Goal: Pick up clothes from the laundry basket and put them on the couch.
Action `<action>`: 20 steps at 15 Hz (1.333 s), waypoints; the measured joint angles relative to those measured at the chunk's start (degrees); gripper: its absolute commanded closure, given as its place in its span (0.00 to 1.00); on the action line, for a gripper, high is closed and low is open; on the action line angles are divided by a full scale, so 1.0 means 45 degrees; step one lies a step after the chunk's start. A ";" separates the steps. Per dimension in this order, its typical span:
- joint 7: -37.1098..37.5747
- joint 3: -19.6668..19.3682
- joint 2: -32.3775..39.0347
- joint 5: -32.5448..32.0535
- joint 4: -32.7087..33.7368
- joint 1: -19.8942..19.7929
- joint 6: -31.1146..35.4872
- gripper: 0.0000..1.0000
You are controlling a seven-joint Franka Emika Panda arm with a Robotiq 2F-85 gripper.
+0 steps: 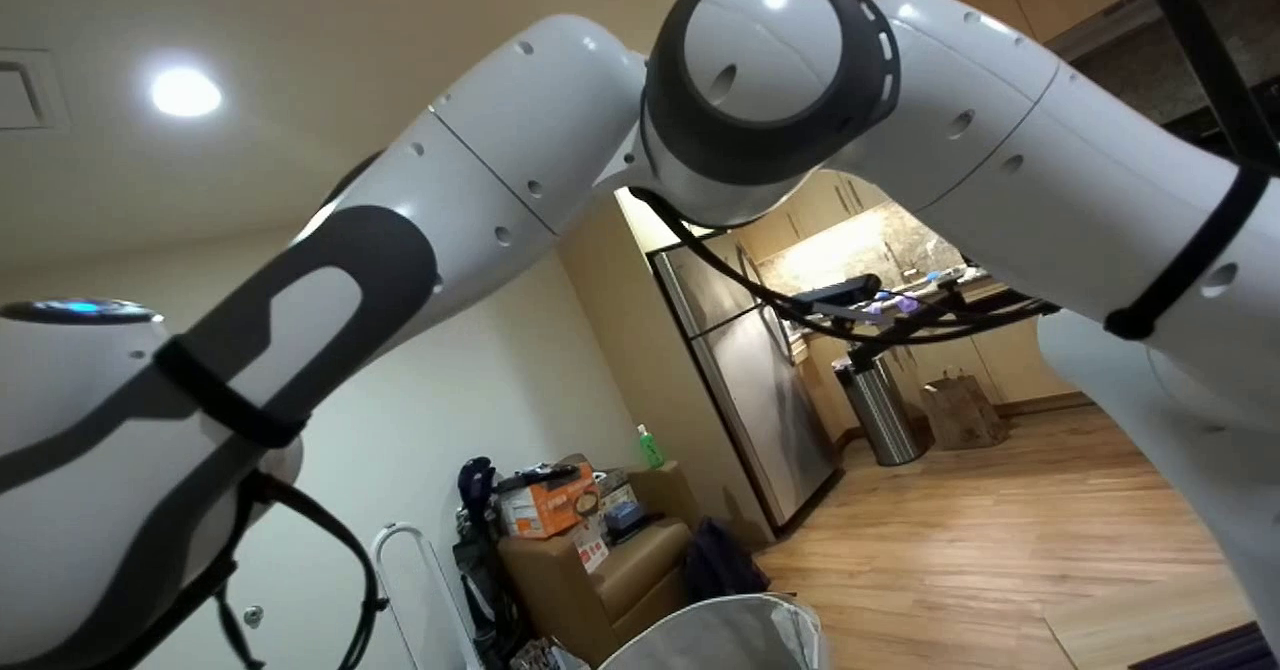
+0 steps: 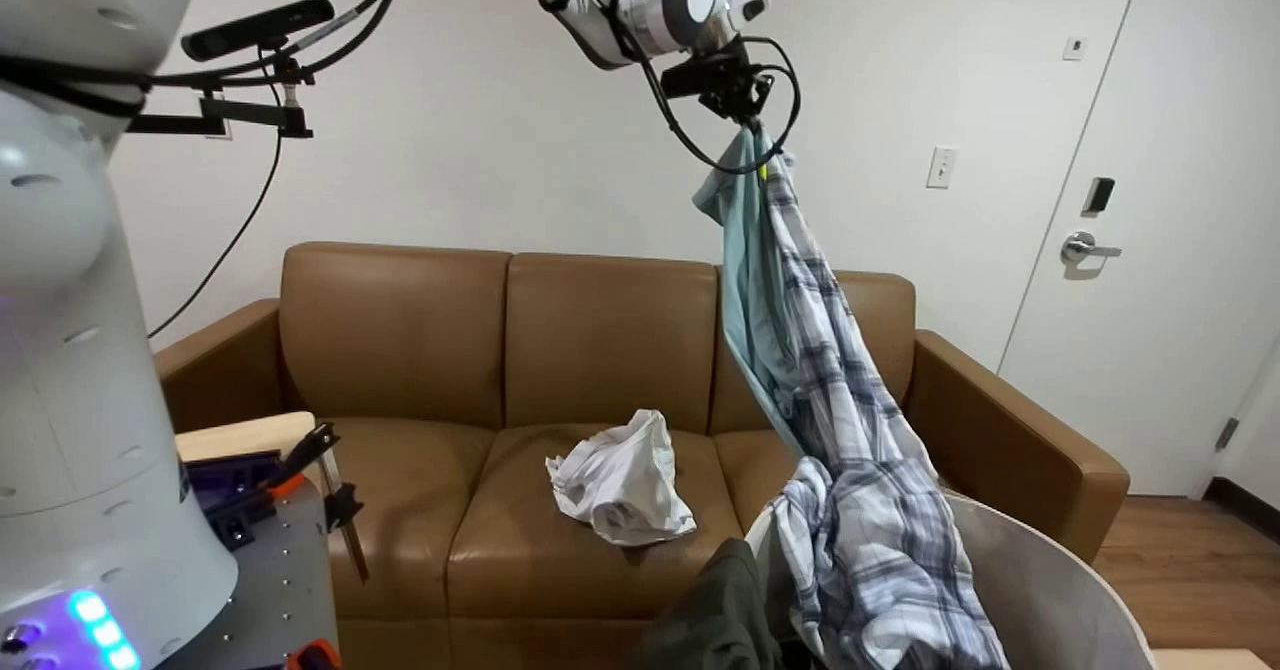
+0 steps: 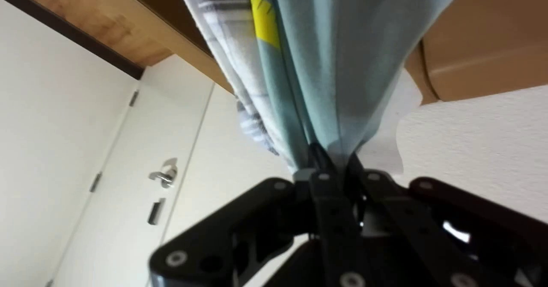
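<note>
Pale teal cloth [image 2: 750, 290] hangs from the hand [image 2: 751, 121], whose fingers [image 3: 320, 155] are closed on its gathered top, while its lower part passes behind a blue-and-white plaid cloth [image 2: 880, 520]. That plaid runs up beside the teal to the fingertips; whether it is pinched as well, I cannot tell. Lower down it slopes in front of the brown couch [image 2: 600, 340] and bunches at the mouth of the laundry basket [image 2: 1045, 580]. Dark grey-green cloth [image 2: 715, 610] lies at the basket's edge, just beside the plaid. On the couch's middle seat a crumpled white cloth [image 2: 625, 480] rests apart from the hanging pair. A yellow patch [image 3: 265, 23] with dark marks shows along the teal's edge in the wrist view. Beyond the couch's arm stands a white door [image 2: 1170, 350] with a lever handle [image 2: 1090, 248].
</note>
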 measured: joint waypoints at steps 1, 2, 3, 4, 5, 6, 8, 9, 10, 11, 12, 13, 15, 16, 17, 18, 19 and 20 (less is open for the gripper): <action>-0.0177 0.0204 0.0009 -0.0144 0.0348 0.0310 -0.0312 0.92; -0.0151 0.0272 -0.0012 -0.0154 0.0505 0.0516 -0.0538 0.92; -0.0136 0.0269 0.0004 -0.0154 0.0467 0.0587 -0.0571 0.92; -0.0136 0.0238 0.0028 -0.0154 0.0398 0.0542 -0.0569 0.97; -0.0136 0.0185 0.0060 -0.0154 0.0375 0.0440 -0.0557 0.96; -0.0137 0.0156 0.0100 -0.0154 0.0375 0.0363 -0.0559 0.96; -0.0169 0.0244 0.0199 -0.0154 0.0388 0.0386 -0.0558 0.96; -0.0398 0.0481 0.0322 -0.0154 0.0442 0.0427 -0.0559 0.96; -0.0746 0.0846 0.0485 -0.0135 0.0502 0.0457 -0.0614 0.96; -0.1084 0.1191 0.0681 -0.0135 0.0591 0.0565 -0.0818 0.96; -0.1400 0.1472 0.0913 -0.0135 0.0701 0.0739 -0.1158 0.96; -0.1659 0.1748 0.1167 -0.0114 0.0831 0.0892 -0.1636 0.96; -0.1860 0.2078 0.1683 -0.0037 0.1132 0.1141 -0.2783 0.96; -0.1891 0.2151 0.1926 0.0066 0.1279 0.1177 -0.3483 0.96; -0.1983 0.2166 0.2158 0.0158 0.1395 0.1173 -0.4027 0.92; -0.2104 0.2154 0.2373 0.0220 0.1473 0.1130 -0.4342 0.92; -0.2198 0.2145 0.2562 0.0233 0.1536 0.1064 -0.4419 0.92; -0.2246 0.2135 0.2687 0.0234 0.1590 0.1024 -0.4419 0.92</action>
